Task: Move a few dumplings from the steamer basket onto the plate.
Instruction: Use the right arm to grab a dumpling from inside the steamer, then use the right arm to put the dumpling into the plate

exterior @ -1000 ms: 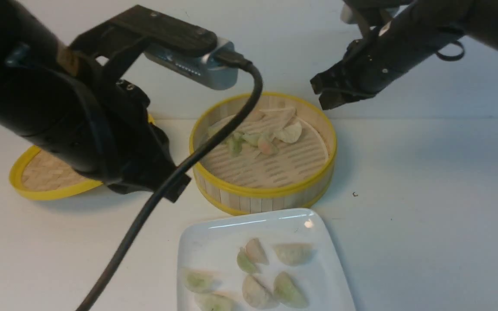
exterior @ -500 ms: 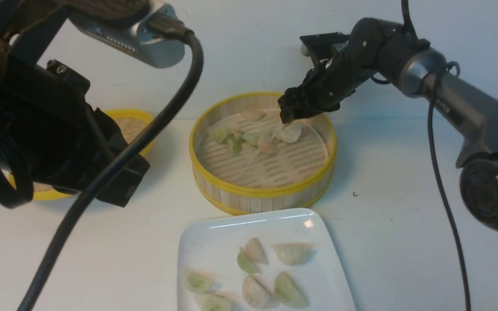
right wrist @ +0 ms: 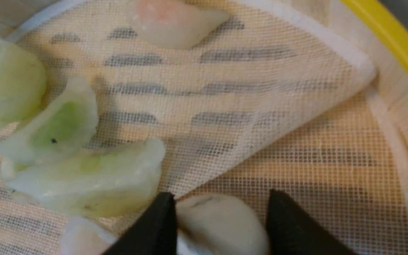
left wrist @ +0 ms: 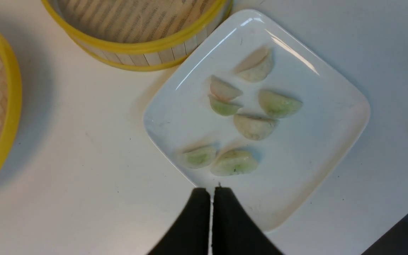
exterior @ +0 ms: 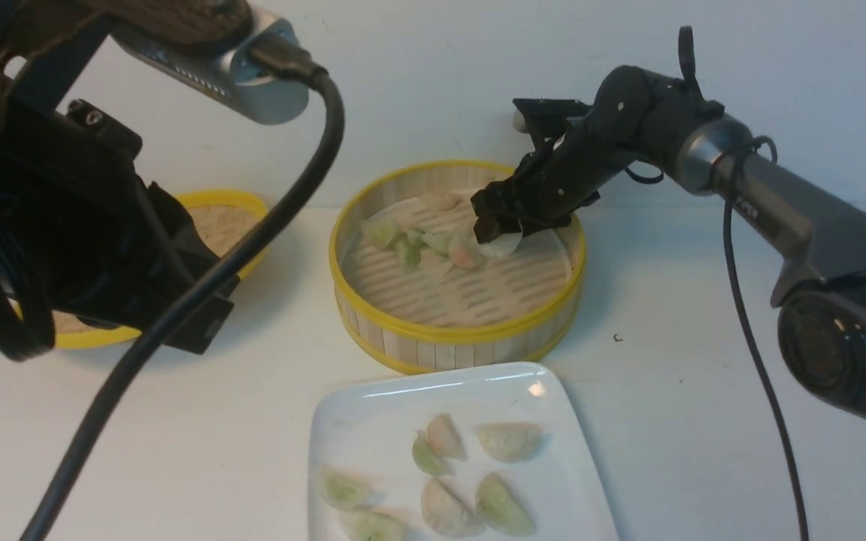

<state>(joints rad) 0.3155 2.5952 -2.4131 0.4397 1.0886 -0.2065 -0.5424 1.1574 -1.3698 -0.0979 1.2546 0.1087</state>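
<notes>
The steamer basket (exterior: 455, 334) stands mid-table with several dumplings (exterior: 407, 252) at its far side. My right gripper (exterior: 497, 225) is down inside it, open, its fingers on either side of a whitish dumpling (exterior: 507, 242). In the right wrist view that dumpling (right wrist: 221, 226) lies between the fingertips (right wrist: 159, 219); one touches it and the other stands a little apart. The white plate (exterior: 373, 406) in front of the basket holds several dumplings (left wrist: 253, 125). My left gripper (left wrist: 211, 193) is shut and empty, high above the table to the left of the plate.
The flat woven lid (exterior: 234, 207) lies left of the basket, partly behind my left arm. A mesh liner (right wrist: 260, 88) inside the basket is folded over itself. Green dumplings (right wrist: 83, 177) lie close beside the right gripper. A thick black cable (exterior: 177, 315) hangs across the left foreground.
My right gripper has moved left and down into the basket and now straddles the whitish dumpling. My left arm has drawn back to the left, clearing the view of the basket.
</notes>
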